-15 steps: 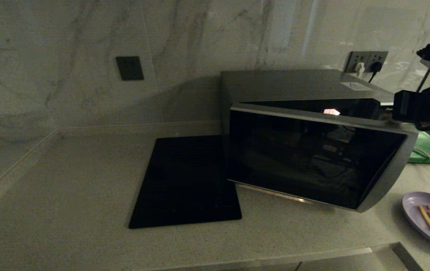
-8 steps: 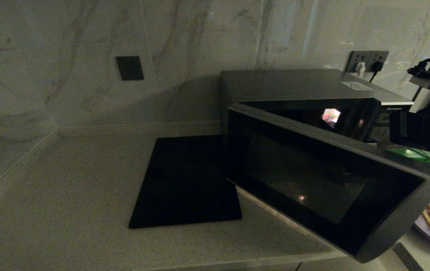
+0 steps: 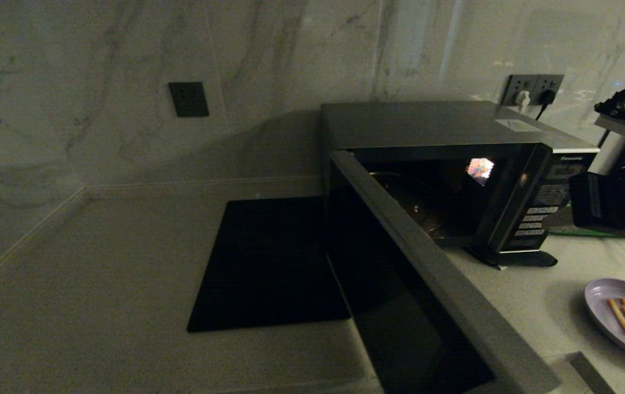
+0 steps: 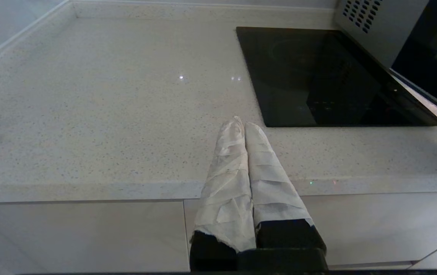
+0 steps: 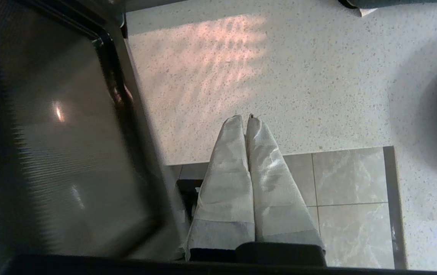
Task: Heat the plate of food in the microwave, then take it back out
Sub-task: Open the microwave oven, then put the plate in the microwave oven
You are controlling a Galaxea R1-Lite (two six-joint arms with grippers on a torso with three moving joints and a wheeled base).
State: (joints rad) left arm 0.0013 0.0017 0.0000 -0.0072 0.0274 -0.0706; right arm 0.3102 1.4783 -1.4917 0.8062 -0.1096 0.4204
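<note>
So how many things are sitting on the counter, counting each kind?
Microwave, door open: 1
Plate of food: 1
Flat black glass square: 1
Green board, just a sliver visible behind the right arm: 1
Total: 4

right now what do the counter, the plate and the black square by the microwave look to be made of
Counter: pale speckled stone or quartz composite, smooth, lightly glossy, with small highlights on it.
Plate of food: lavender, smooth and matte; plastic or glazed ceramic, can't tell.
Black square: likely glass, flat and mirror-glossy, reflecting the microwave beside it.
</note>
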